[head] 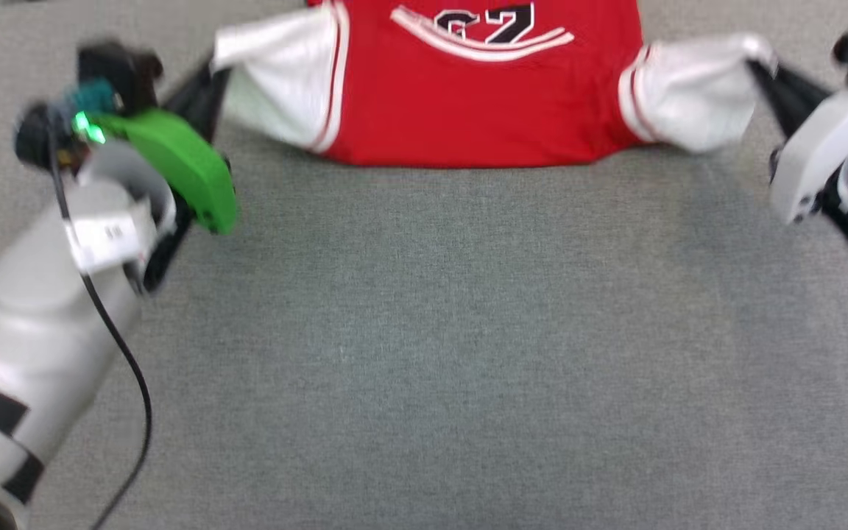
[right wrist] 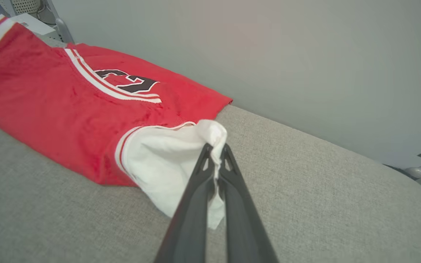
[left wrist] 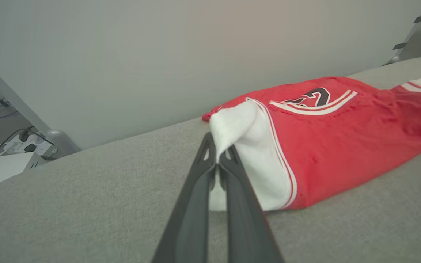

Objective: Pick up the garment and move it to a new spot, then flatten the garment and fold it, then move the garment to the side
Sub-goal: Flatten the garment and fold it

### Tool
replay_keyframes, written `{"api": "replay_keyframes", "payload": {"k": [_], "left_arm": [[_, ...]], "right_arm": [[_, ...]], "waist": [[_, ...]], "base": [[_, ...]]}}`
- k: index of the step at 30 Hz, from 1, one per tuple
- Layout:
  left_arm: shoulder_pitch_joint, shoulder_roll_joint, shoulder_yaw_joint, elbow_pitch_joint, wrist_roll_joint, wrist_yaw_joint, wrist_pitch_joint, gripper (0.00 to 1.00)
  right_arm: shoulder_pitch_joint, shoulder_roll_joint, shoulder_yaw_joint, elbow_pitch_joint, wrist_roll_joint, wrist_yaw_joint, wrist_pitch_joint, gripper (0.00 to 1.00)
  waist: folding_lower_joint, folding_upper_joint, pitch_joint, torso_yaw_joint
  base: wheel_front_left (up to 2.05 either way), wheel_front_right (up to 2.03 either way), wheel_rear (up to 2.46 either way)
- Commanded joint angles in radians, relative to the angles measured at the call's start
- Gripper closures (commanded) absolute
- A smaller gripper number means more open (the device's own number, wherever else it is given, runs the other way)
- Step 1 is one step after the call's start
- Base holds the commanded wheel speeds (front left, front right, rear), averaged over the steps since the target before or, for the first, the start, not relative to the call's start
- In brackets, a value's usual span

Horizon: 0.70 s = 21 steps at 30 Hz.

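The garment (head: 468, 103) is a red jersey with white short sleeves and black numerals, stretched across the far part of the grey table. My left gripper (head: 212, 70) is shut on the edge of the garment's left white sleeve (left wrist: 239, 124), lifting it a little. My right gripper (head: 757, 68) is shut on the tip of the right white sleeve (right wrist: 181, 153). In the left wrist view the left gripper (left wrist: 217, 153) pinches white cloth between its dark fingers. The right gripper (right wrist: 216, 149) does the same in its own wrist view. The garment's far part runs past the head view's top edge.
The grey cloth-covered table (head: 424, 331) spreads wide and bare in front of the garment. A pale wall (left wrist: 159, 54) rises just behind the table's far edge. Cables and a white box (left wrist: 20, 146) lie on the floor past the table's left end.
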Motion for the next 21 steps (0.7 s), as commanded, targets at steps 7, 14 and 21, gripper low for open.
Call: {"api": "replay_keyframes", "payload": {"k": [7, 14, 21], "left_arm": [[0.299, -0.005, 0.06, -0.112, -0.046, 0.069, -0.015, 1.0], [0.544, 0.018, 0.126, -0.197, -0.028, 0.11, -0.015, 1.0], [0.805, 0.013, 0.241, -0.264, -0.011, 0.146, -0.015, 1.0]], "right_arm": [[0.216, -0.015, 0.009, -0.012, 0.073, -0.001, -0.063, 1.0], [0.416, -0.079, -0.025, -0.046, 0.109, -0.001, -0.091, 1.0], [0.685, -0.115, -0.151, -0.094, 0.127, -0.001, -0.107, 1.0]], "waist": [[0.0001, 0.0, -0.151, 0.017], [0.0001, 0.0, -0.232, 0.026], [0.0001, 0.0, -0.309, 0.026]], "base": [[0.0, 0.0, 0.0], [0.0, 0.0, 0.0], [0.0, 0.0, 0.0]]}}
